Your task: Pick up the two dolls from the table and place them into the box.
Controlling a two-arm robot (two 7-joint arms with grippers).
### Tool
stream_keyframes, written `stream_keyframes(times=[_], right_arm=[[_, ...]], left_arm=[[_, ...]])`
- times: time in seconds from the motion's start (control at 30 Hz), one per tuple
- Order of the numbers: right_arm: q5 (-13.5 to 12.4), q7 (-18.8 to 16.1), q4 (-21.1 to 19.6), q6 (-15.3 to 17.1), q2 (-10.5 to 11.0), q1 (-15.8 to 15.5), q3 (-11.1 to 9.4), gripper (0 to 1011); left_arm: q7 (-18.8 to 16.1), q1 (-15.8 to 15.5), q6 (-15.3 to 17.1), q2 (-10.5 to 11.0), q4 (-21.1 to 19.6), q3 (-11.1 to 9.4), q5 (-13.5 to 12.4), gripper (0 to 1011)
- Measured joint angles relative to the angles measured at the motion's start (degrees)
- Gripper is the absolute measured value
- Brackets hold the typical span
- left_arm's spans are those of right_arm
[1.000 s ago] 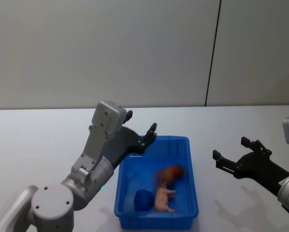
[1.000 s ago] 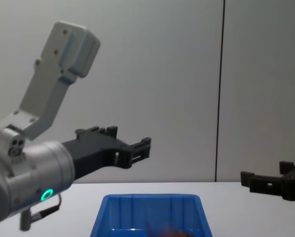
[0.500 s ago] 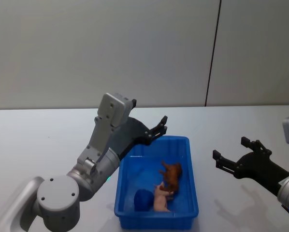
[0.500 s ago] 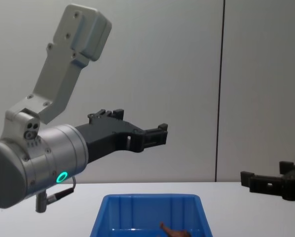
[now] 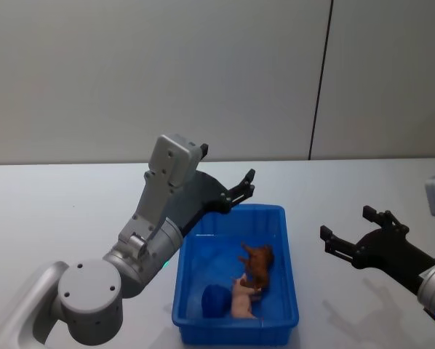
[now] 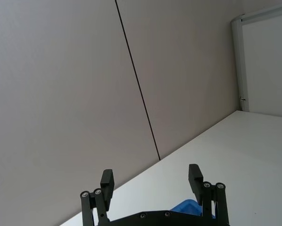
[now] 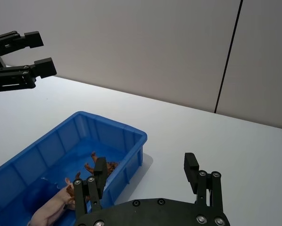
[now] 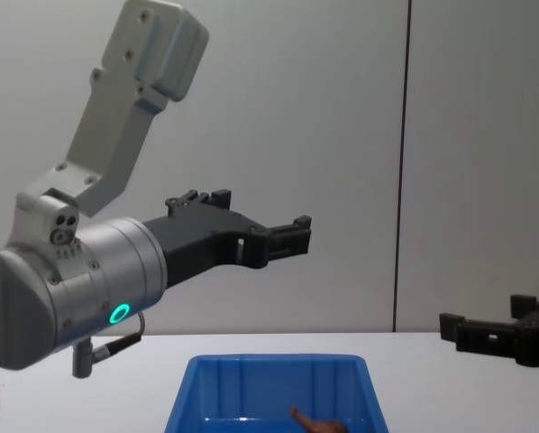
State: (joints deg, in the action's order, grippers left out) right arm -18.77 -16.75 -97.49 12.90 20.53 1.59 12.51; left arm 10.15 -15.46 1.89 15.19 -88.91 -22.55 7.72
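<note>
Two dolls in blue bin, both claws empty

Two small toy figures lie inside the bright blue rectangular plastic bin (image 5: pixel 277 218) with thick rim and ribbed inner walls, which sits on the flat plain white tabletop (image 5: pixel 72 203). The reddish-brown four-legged doll (image 5: pixel 258 263) is in the bin's middle-right part. The pale pink doll (image 5: pixel 240 299) lies just nearer the robot, touching the brown one's lower end, close to the near wall. A dark blue rounded lump (image 5: pixel 216 299) rests on the bin floor just left of the pink doll, near the near-left corner; what it is cannot be told.

Left gripper (image 5: pixel 244 187), black, fingers spread and holding nothing, hangs in the air above the bin's far-left rim, well clear of the dolls. In the chest view it (image 8: pixel 287 236) points right, high over the bin (image 8: pixel 269 365). Left wrist view: its fingers (image 6: pixel 107 179) apart, a blue bin corner (image 6: pixel 190 206) behind.

Right gripper (image 5: pixel 345 236), black, fingers spread and empty, hovers over the table right of the bin, apart from it. In the right wrist view the bin lies at the left (image 7: pixel 131 134), partly behind the left finger, with the brown doll (image 7: pixel 108 167) and pink doll (image 7: pixel 53 203) inside.
</note>
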Motion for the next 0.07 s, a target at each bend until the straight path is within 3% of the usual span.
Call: stream_keyframes(times=[0.07], right_arm=[[0.0,0.0,0.0,0.0,0.0,0.0,0.0,1001]], left_arm=[[0.0,0.0,0.0,0.0,0.0,0.0,0.0,1001]])
